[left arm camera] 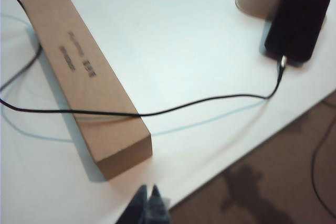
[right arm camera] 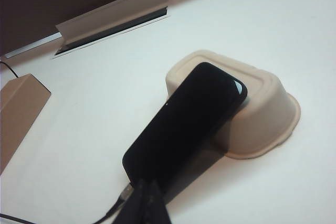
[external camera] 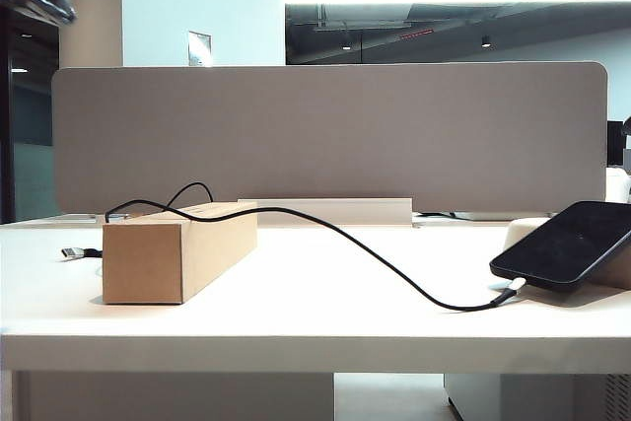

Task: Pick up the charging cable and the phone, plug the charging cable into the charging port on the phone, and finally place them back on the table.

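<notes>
Left pincer [left arm camera: 148, 205]: fingers pressed together, holding nothing, hanging above the front edge of the counter [left arm camera: 173, 51], clear of the cardboard box [left arm camera: 86, 80]. Right pincer [right arm camera: 144, 203]: likewise closed and empty, poised above the lower end of the phone [right arm camera: 184, 124]; whether it touches the phone or the plug cannot be settled from this close, dark view, though it appears to be clear of both.

The phone lies screen up, tilted, its upper end propped on an overturned pale beige tray [right arm camera: 262, 119] at the right of the counter, its lower end down at the counter surface. The tray sits rim-down with nothing seen in it.

The charging cable [external camera: 375, 255] has its pale plug seated at the phone's bottom edge, where the charging port is. From there the cord dips to the counter, rises leftward and drapes across the top of the cardboard box. Its flat USB plug [external camera: 71, 252] lies on the counter just left of the box.
</notes>
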`<state>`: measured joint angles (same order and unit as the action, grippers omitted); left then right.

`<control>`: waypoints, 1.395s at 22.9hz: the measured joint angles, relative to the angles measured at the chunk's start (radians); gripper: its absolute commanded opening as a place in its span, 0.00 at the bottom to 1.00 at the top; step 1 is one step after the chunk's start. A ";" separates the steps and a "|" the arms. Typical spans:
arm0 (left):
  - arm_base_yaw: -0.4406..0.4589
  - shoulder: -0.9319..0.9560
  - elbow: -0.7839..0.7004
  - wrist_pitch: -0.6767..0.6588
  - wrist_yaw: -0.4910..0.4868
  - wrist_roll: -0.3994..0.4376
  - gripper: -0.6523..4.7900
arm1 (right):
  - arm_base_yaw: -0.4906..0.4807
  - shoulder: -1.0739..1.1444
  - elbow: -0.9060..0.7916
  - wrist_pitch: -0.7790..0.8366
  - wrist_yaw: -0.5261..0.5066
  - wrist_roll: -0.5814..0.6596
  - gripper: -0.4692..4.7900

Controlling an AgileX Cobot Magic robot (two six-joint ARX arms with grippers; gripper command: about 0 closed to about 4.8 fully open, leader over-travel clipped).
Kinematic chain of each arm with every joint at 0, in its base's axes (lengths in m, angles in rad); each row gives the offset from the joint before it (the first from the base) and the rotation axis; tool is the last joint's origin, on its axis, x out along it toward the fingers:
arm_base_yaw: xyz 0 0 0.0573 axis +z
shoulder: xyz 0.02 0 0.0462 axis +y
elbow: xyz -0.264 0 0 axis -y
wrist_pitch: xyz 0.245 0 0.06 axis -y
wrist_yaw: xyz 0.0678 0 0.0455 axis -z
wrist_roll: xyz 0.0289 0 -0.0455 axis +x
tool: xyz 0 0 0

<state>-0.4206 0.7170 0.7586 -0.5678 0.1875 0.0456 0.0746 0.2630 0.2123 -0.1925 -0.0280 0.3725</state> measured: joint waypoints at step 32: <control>-0.116 -0.336 -0.752 0.701 -0.278 -0.126 0.11 | -0.001 -0.182 -0.180 0.026 0.025 -0.064 0.07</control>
<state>-0.5365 0.3809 0.0071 0.1329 -0.0910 -0.0799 0.0738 0.0814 0.0326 -0.1665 -0.0032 0.3088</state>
